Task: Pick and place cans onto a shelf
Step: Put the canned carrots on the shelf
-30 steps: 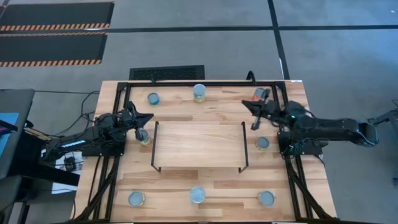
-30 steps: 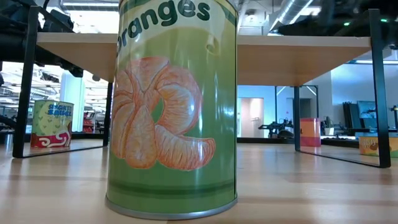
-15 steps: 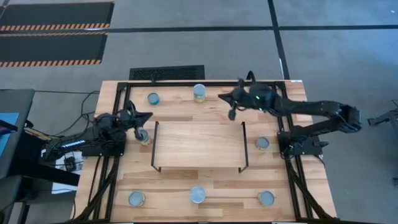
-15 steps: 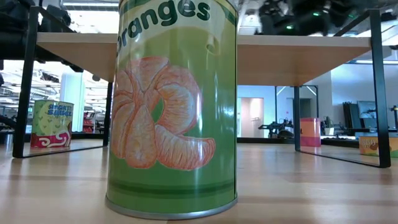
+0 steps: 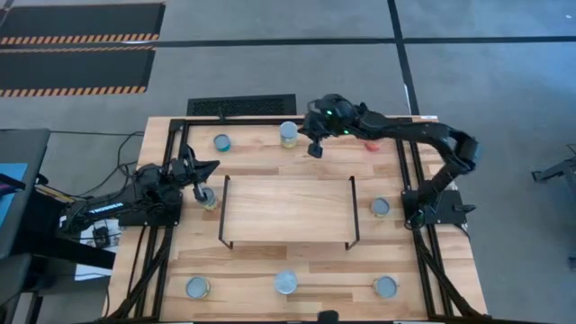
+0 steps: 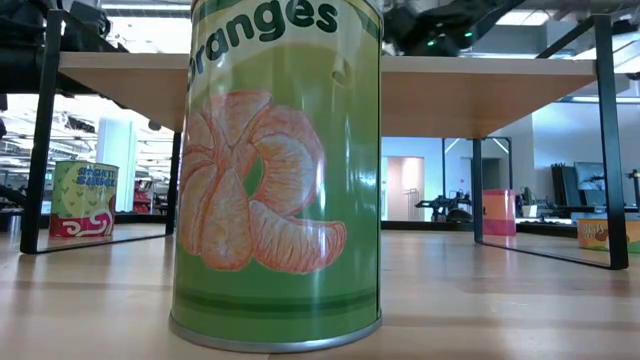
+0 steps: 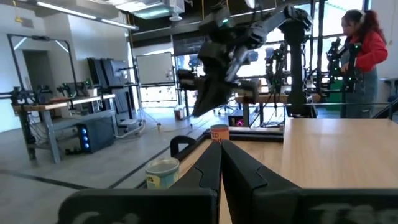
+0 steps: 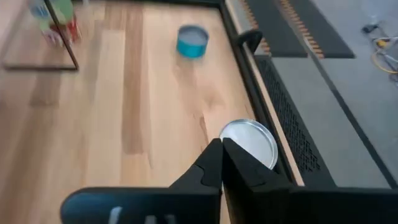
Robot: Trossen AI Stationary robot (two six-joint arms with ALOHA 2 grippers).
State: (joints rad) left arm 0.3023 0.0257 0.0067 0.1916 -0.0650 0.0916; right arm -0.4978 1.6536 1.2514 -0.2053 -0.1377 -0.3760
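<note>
The light-wood shelf (image 5: 288, 209) stands on thin black legs in the middle of the table. Several cans stand on the tabletop around it: a blue one (image 5: 222, 142), a yellow-green one (image 5: 288, 133) and an orange-red one (image 5: 373, 138) along the far edge, one at the shelf's left (image 5: 209, 200), one at its right (image 5: 381, 207), and three along the near edge (image 5: 285, 282). My right gripper (image 5: 315, 148) is shut and empty, just right of the yellow-green can, whose silver top (image 8: 249, 143) shows beside the fingertips. My left gripper (image 5: 203, 183) is shut and empty, close by the left can.
A black frame (image 5: 297, 120) runs along the table's far edge behind the far cans. The green oranges can (image 6: 277, 170) fills the low view, with the shelf top (image 6: 480, 92) behind it. A person (image 7: 360, 50) in a red top stands in the room beyond the table.
My right gripper has swung from the shelf's right side toward the table's far edge and left, ending beside the yellow-green can. No can has moved.
</note>
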